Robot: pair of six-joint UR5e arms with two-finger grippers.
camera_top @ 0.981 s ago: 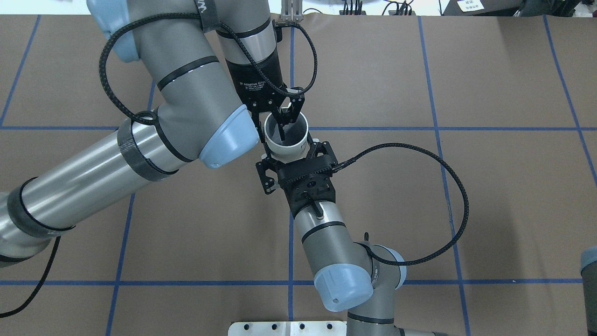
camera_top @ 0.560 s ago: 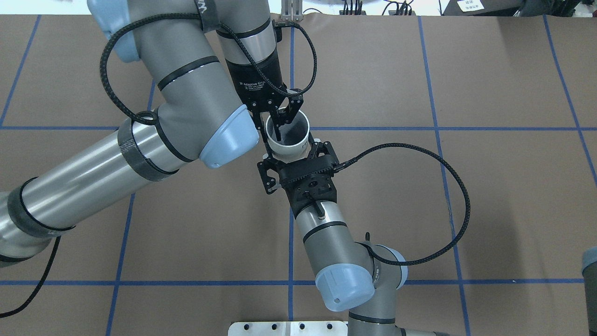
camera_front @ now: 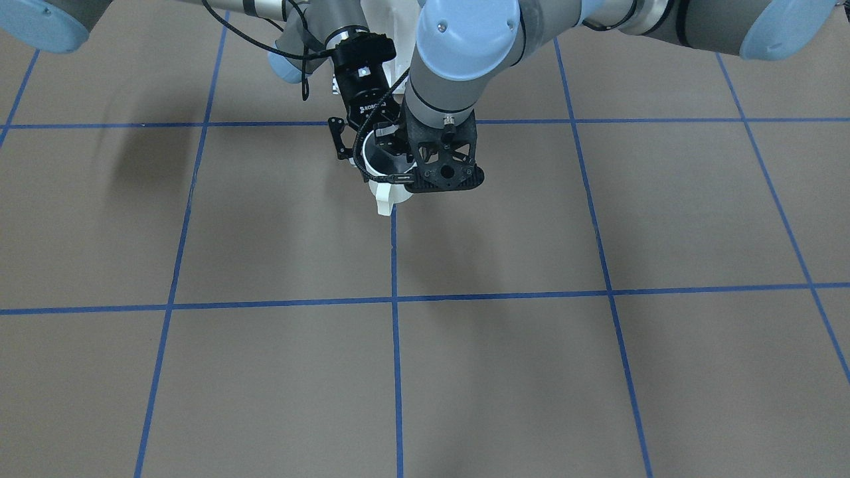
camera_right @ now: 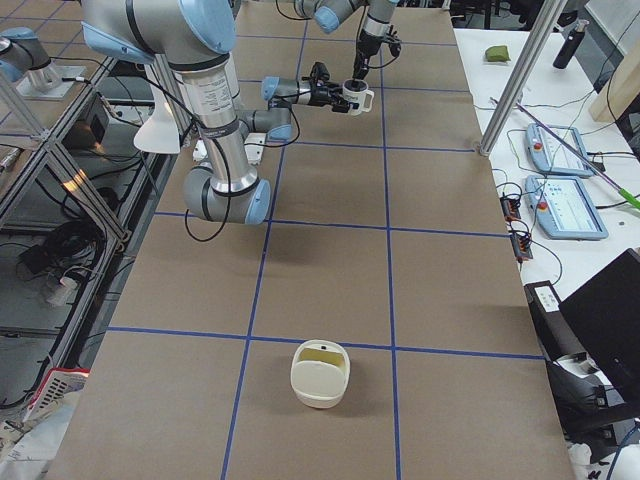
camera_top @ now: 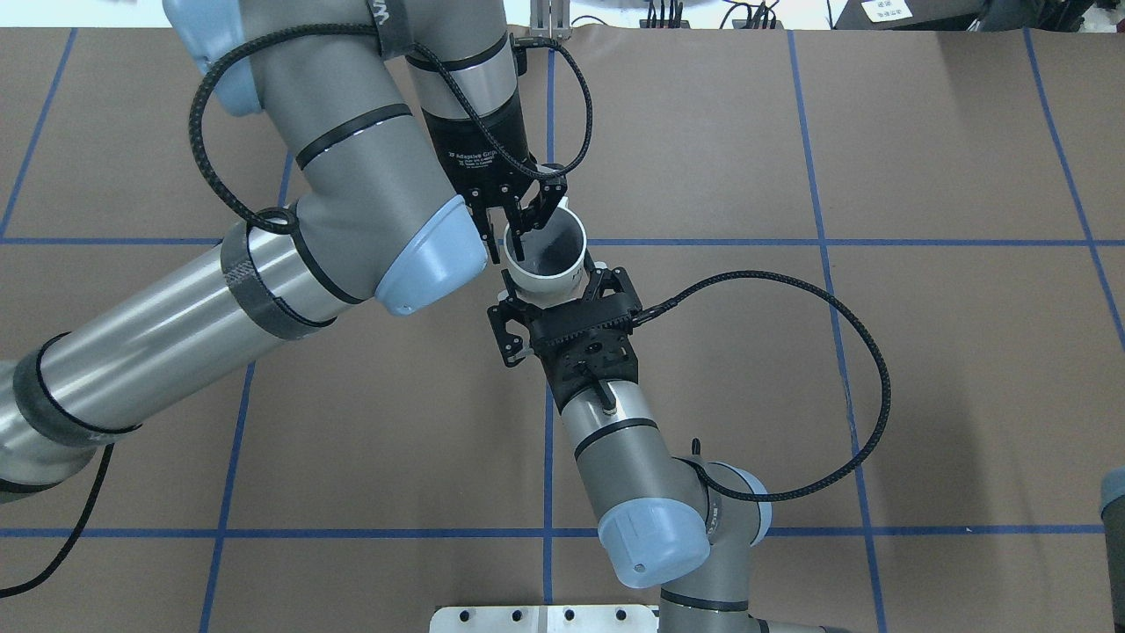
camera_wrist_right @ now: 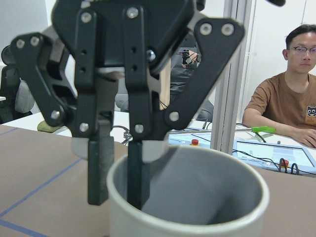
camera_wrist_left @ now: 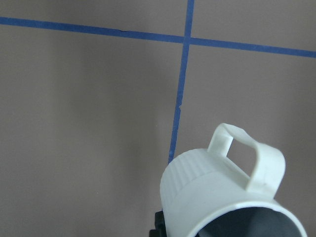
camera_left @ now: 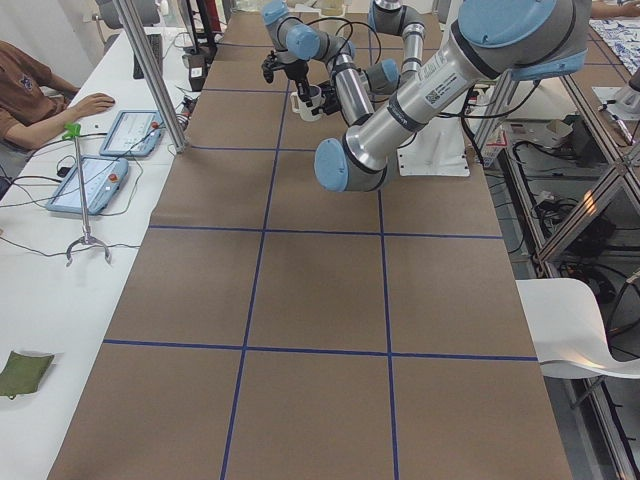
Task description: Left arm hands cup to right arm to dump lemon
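The cup (camera_top: 540, 281) hung upright off the table (camera_top: 923, 422), about midway between its long edges. The right end effector (camera_top: 555, 294) was clamped on its body, and the left end effector (camera_top: 517, 239) stood above with fingers (camera_wrist_right: 98, 168) straddling the rim, one inside and one outside; whether they pinched it or stood loose could not be told. No lemon showed in its grey inside. Should the upper end effector pull away with a finger snagging the rim, the cup might twist in the side grip and spill short of the white tub (camera_right: 318, 392) near the table's right end.
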